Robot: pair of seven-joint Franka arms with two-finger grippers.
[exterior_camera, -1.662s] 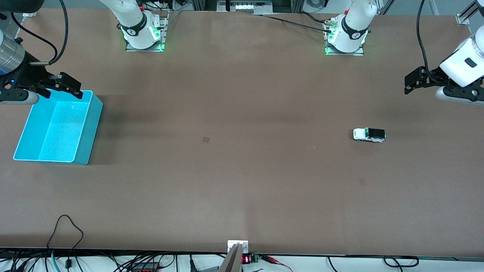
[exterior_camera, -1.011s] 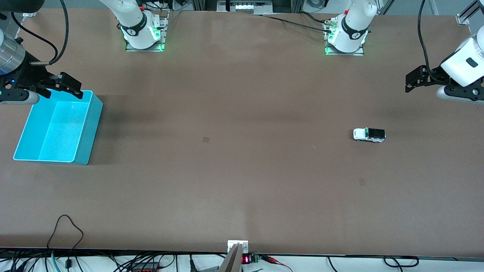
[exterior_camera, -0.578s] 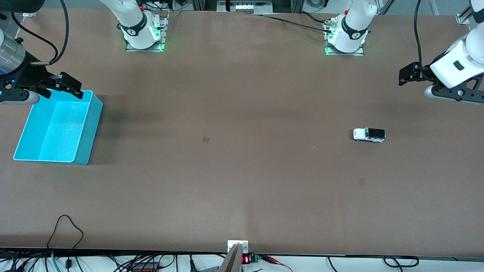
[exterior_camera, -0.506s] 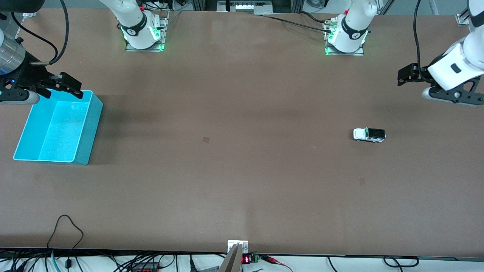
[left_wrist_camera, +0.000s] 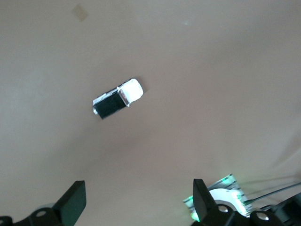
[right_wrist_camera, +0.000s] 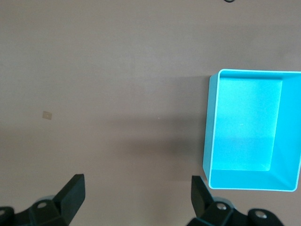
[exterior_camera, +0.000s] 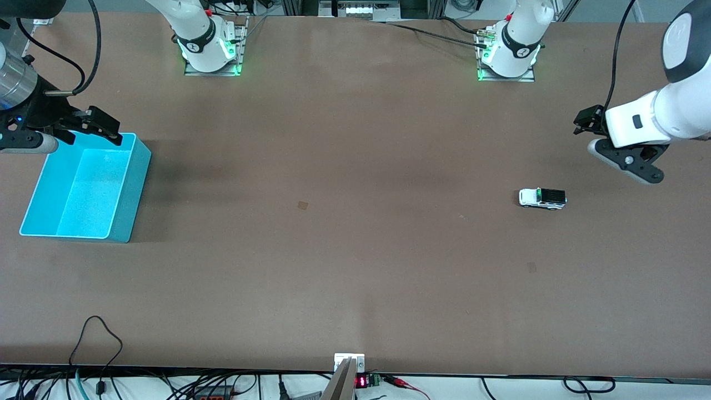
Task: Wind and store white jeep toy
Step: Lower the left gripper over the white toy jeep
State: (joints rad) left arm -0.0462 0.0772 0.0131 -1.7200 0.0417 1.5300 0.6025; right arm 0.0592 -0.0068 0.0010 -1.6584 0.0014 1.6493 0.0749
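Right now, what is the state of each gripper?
Left gripper: open, empty, above the white jeep toy.
Right gripper: open, empty, waiting by the turquoise bin.

Brown table [exterior_camera: 355, 266], evenly lit

The brown table [exterior_camera: 355, 250] carried the white jeep toy [exterior_camera: 542, 198] on its wheels toward the left arm's end, apart from the spread fingers [left_wrist_camera: 70, 203] of the left gripper [left_wrist_camera: 136, 202], which touched nothing. The turquoise bin [exterior_camera: 130, 191] stood open-topped at the right arm's end, its rim corner under the right gripper [exterior_camera: 94, 125], whose fingers [right_wrist_camera: 71, 192] were also parted. A small square mark [exterior_camera: 303, 205] lay on the surface between bin and jeep.
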